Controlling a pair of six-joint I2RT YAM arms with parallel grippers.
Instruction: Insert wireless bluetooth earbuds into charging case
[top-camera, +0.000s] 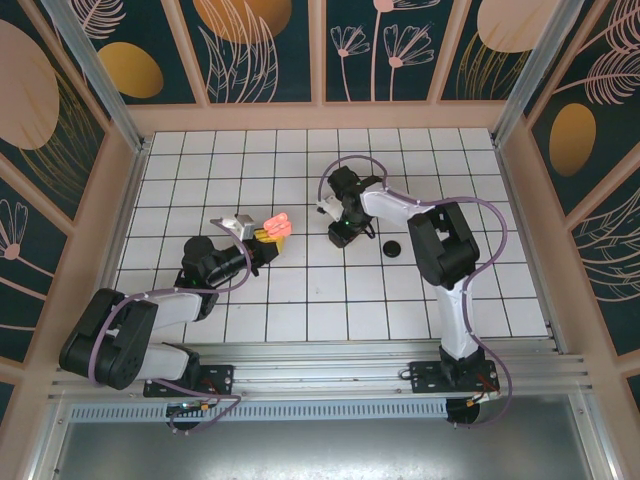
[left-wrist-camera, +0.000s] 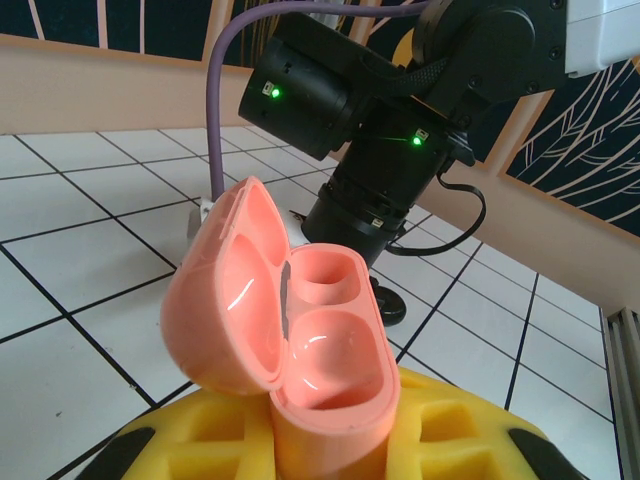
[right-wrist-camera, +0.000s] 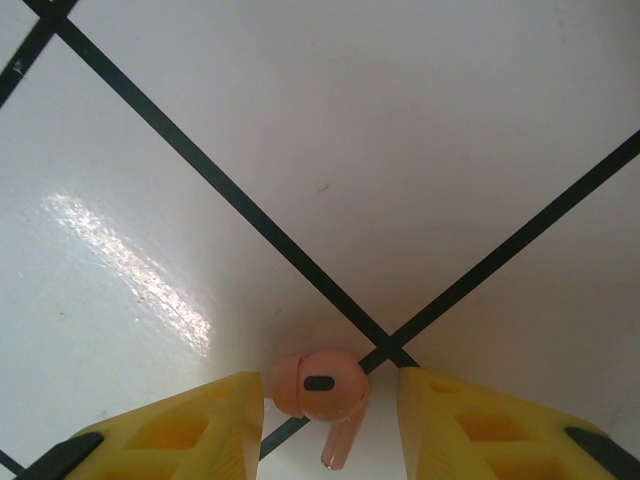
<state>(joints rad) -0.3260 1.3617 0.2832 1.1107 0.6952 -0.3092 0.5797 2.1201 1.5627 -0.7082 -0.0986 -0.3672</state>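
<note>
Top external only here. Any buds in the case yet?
Observer: None. The left claw is shut on the case, lid swung open, both wells empty.
Operator: Where's a bud, then?
Observer: One bud lies on the tile between the right claw's fingers, with a gap on each side, so it is not gripped.

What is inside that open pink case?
Inside the charging case are two moulded wells, both empty. Its lower body is hidden between the yellow fingers of the left gripper.
</note>
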